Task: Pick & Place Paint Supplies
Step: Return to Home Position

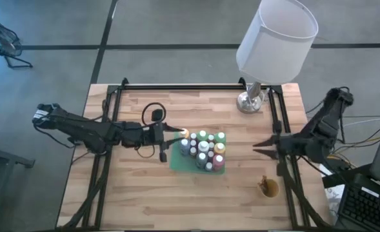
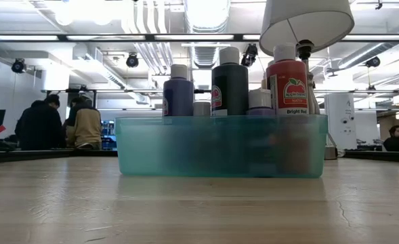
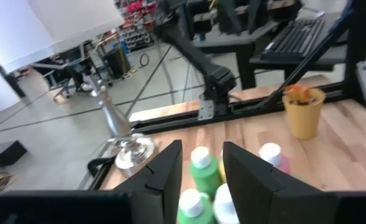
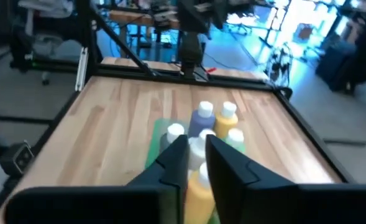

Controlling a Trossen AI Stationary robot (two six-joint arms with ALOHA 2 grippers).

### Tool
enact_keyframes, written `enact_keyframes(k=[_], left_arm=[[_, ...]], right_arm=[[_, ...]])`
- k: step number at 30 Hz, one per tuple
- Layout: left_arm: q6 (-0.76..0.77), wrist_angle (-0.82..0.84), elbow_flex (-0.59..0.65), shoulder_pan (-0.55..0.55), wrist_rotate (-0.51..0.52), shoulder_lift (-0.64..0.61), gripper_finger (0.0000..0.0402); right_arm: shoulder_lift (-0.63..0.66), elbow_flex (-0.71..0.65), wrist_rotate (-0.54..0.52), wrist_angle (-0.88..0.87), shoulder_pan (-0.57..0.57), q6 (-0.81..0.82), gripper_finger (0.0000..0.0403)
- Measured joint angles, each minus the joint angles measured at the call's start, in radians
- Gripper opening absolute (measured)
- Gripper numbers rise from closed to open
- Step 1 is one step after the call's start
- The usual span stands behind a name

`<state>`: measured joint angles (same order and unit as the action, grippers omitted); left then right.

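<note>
The left gripper [image 1: 177, 134] is open high above the small, light, smooth paint bottles [image 1: 204, 149]; grab one around its middle.

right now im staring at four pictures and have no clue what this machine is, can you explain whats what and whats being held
It is a robot with two dark arms at a wooden table, and each arm ends in a pincer. One picture looks straight down. One looks level across the tabletop. The other two come from cameras on the arms' wrists.

On the table stand a green tray packed with small paint bottles, a lamp with a white shade, and a tan cup.

The left pincer is high above the tray, lined up on no bottle. It grips nothing. The right pincer hangs short of the tray, pointing at the bottles and touching none.
</note>
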<state>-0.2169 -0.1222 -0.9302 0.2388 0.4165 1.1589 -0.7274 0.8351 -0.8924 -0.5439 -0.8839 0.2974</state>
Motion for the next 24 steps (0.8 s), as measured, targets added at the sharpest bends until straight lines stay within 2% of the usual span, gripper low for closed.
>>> enact_keyframes(k=[5, 9, 11, 14, 18, 22, 24], left_arm=[[-0.030, 0.020, 0.001, -0.041, -0.058, -0.002, 0.0076], [-0.060, 0.050, 0.019, -0.051, -0.068, -0.052, 0.0016], [-0.058, 0.053, 0.060, -0.051, -0.078, -0.114, 0.0008], [-0.044, 0.050, 0.167, -0.051, -0.086, -0.244, 0.0008], [-0.005, -0.013, 0.354, -0.060, -0.095, -0.432, 0.0004], [0.028, -0.096, 0.529, -0.063, -0.205, -0.585, 0.0003], [0.047, -0.099, 0.593, -0.063, -0.224, -0.647, 0.0003]], right_arm=[[-0.011, -0.010, 0.216, 0.112, 0.193, -0.244, 0.0014], [0.021, -0.022, 0.287, 0.117, 0.301, -0.311, 0.0008], [0.052, -0.043, 0.336, 0.118, 0.335, -0.330, 0.0008], [0.116, -0.092, 0.388, 0.127, 0.367, -0.347, 0.0008], [0.228, -0.193, 0.414, 0.230, 0.399, -0.403, 0.0008], [0.344, -0.285, 0.499, 0.311, 0.432, -0.436, 0.0008], [0.396, -0.323, 0.522, 0.327, 0.448, -0.432, 0.0008]])
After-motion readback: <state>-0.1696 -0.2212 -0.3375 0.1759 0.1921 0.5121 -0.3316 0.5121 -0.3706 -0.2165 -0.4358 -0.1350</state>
